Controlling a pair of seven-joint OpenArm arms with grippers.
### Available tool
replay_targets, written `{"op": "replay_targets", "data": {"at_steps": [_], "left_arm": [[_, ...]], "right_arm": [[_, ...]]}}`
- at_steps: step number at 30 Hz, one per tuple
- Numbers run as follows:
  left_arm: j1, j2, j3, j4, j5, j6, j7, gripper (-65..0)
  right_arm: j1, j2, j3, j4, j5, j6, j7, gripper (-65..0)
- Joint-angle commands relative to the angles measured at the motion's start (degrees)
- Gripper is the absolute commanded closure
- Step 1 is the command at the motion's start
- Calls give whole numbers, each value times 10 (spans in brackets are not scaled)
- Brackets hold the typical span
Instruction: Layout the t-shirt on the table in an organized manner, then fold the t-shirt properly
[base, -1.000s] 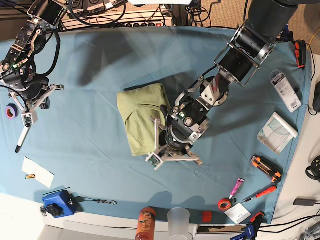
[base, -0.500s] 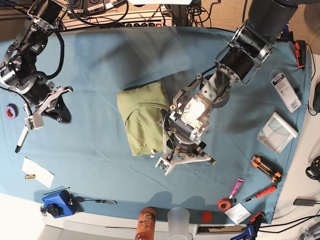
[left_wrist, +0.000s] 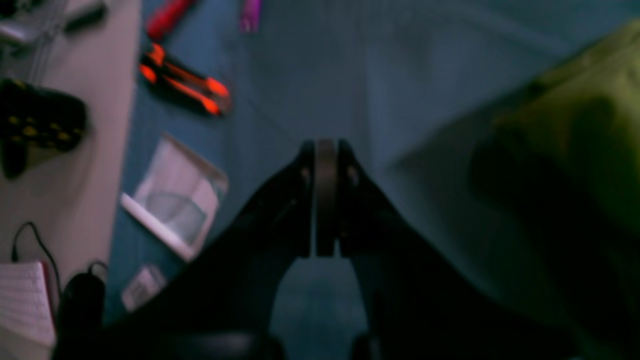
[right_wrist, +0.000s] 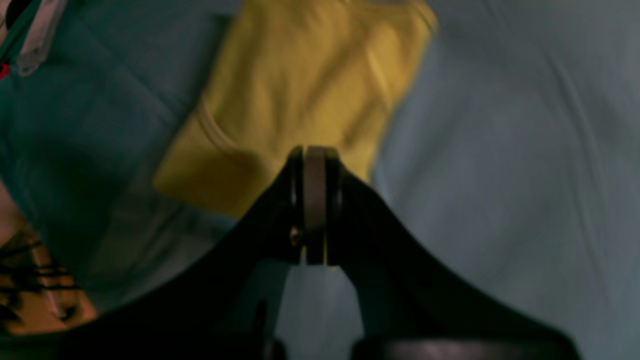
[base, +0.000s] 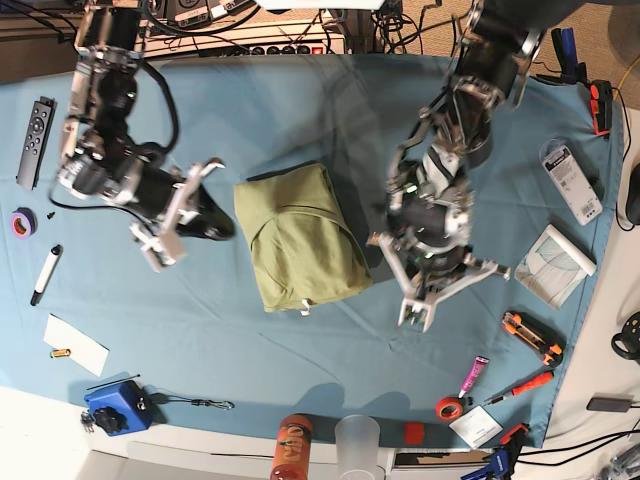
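Note:
The olive t-shirt (base: 298, 235) lies folded into a compact rectangle in the middle of the blue table (base: 250, 100), a small white tag at its near edge. My left gripper (base: 440, 292) hovers to the shirt's right, clear of it. In the left wrist view that gripper (left_wrist: 326, 150) is shut on nothing, and the shirt (left_wrist: 590, 100) shows blurred at the right. My right gripper (base: 222, 225) is just left of the shirt, pointing at it. In the right wrist view it (right_wrist: 315, 155) is shut and empty, with the shirt (right_wrist: 305, 95) beyond its tip.
Along the right edge lie an orange cutter (base: 530, 336), a white packet (base: 556, 262), a pink marker (base: 474, 375) and red tape (base: 448, 407). A bottle (base: 292, 446) and cup (base: 358, 440) stand at the front. A remote (base: 37, 128), pen (base: 45, 272) and blue box (base: 115, 406) are at the left.
My left gripper has let go of the shirt's near right edge, swung away to the right and shut. The right arm has swung in from the left edge toward the shirt.

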Motion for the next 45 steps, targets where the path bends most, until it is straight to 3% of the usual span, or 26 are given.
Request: {"op": "replay_targets", "data": {"at_steps": [1, 4, 9, 14, 21, 24, 26, 35, 39, 45], "left_arm": [[-2, -6, -14, 17, 2, -2, -13, 0], [28, -24, -49, 30, -22, -11, -14, 0], [69, -31, -101, 49, -57, -37, -15, 0], [103, -31, -130, 81, -106, -57, -19, 0], [149, -31, -139, 129, -106, -57, -24, 0], [174, -31, -139, 145, -104, -80, -34, 0], [189, -31, -139, 148, -104, -87, -34, 0], [234, -32, -139, 154, -104, -87, -35, 0], [253, -51, -139, 154, -102, -87, -34, 0], [290, -94, -139, 155, -100, -82, -33, 0]], "right_arm": [[17, -7, -12, 8, -4, 0, 28, 0], [39, -40, -54, -24, -62, 0, 67, 0], [80, -90, -89, -160, -120, 0, 83, 0], [98, -103, -87, -238, -131, 0, 83, 0], [97, -103, -87, -162, -68, 0, -25, 0], [89, -99, -83, -89, -77, 0, -47, 0], [82, -95, -74, -41, -92, -19, -56, 0], [-18, -95, 55, 79, -113, -39, -111, 0], [-85, -95, 137, 115, -110, -40, -136, 0], [-190, -95, 252, 185, -27, -39, -156, 0]]}}
